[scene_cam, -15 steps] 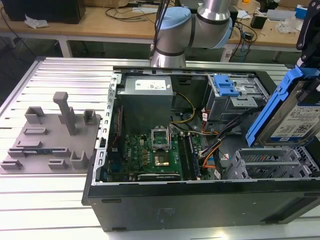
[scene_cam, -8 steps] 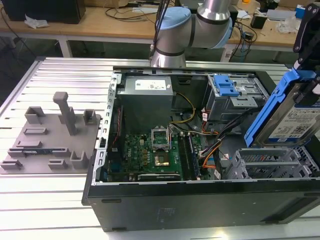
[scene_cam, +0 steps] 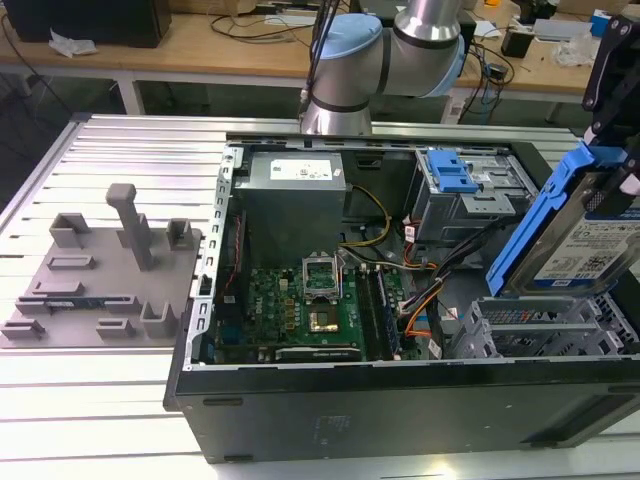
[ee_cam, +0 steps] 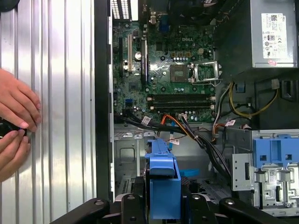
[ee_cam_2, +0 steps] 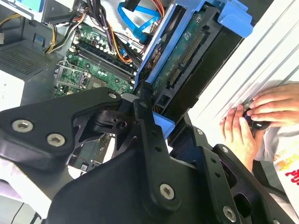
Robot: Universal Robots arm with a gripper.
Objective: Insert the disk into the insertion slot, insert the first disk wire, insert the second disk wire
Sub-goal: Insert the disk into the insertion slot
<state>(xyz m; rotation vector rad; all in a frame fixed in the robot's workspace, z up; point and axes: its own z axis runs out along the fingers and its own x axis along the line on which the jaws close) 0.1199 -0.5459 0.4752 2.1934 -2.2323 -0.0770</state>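
**Well, the disk is in the claw, tilted over its bay**

The disk (scene_cam: 585, 245) hangs steeply tilted, off the metal, just above the insertion slot (scene_cam: 540, 325) at the near corner of the open computer case (scene_cam: 400, 410), on the exterior view's right. That view shows its label face. The second wrist view shows its green circuit-board underside. In the first wrist view the blue caddy is seen edge-on, the gripper (ee_cam: 163, 210) clamped on it, jaws against both sides, with the motherboard (ee_cam: 173, 79) beyond. In both wrist views a person's hands (ee_cam: 14, 116) rest on the ridged table (ee_cam: 60, 93) beside the case.
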